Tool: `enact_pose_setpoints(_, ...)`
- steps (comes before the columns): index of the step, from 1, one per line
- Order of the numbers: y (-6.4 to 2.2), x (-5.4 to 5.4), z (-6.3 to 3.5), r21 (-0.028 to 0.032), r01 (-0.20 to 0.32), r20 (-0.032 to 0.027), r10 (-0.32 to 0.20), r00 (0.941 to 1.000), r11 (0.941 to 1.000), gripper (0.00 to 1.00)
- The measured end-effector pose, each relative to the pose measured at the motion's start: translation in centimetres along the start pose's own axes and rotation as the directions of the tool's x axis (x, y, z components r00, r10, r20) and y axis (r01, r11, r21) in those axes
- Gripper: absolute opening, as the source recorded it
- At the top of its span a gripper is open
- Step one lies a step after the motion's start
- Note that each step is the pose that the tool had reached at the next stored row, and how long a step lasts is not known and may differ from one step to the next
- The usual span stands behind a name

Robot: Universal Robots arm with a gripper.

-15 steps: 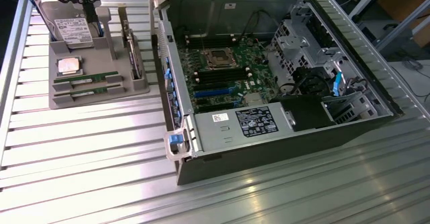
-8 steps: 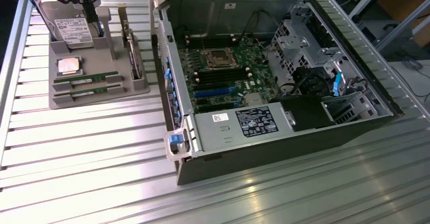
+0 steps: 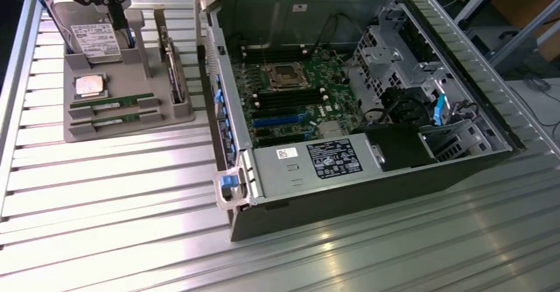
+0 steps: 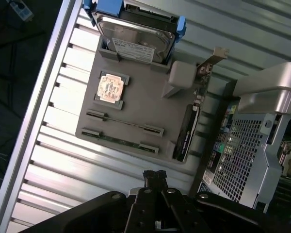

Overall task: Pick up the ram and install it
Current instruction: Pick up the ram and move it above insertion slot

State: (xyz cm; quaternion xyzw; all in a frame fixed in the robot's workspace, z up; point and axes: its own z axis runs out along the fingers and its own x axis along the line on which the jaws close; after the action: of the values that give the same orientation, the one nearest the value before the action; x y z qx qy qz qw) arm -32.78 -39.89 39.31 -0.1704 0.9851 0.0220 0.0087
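Bright glare across metal table

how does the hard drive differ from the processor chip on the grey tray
The hard drive is much bigger than the processor chip. The hard drive stands propped in its slot; the processor chip lies flat. The hard drive shows a white label, the processor chip a bare metal top. Both sit in the grey tray.
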Motion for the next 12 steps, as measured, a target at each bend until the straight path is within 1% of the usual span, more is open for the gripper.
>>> enact_pose_setpoints(1, 0.00, 0.00, 0.00, -0.0004, 0.018, -0.0006, -0.018, 0.9998, 0.9998, 0.10)
enact_pose_setpoints(6, 0.00, 0.00, 0.00, -0.0014, 0.058, -0.0023, -0.058, 0.9983, 0.9983, 0.10)
enact_pose_setpoints(12, 0.00, 0.00, 0.00, -0.0026, 0.103, -0.0041, -0.103, 0.9946, 0.9947, 0.10)
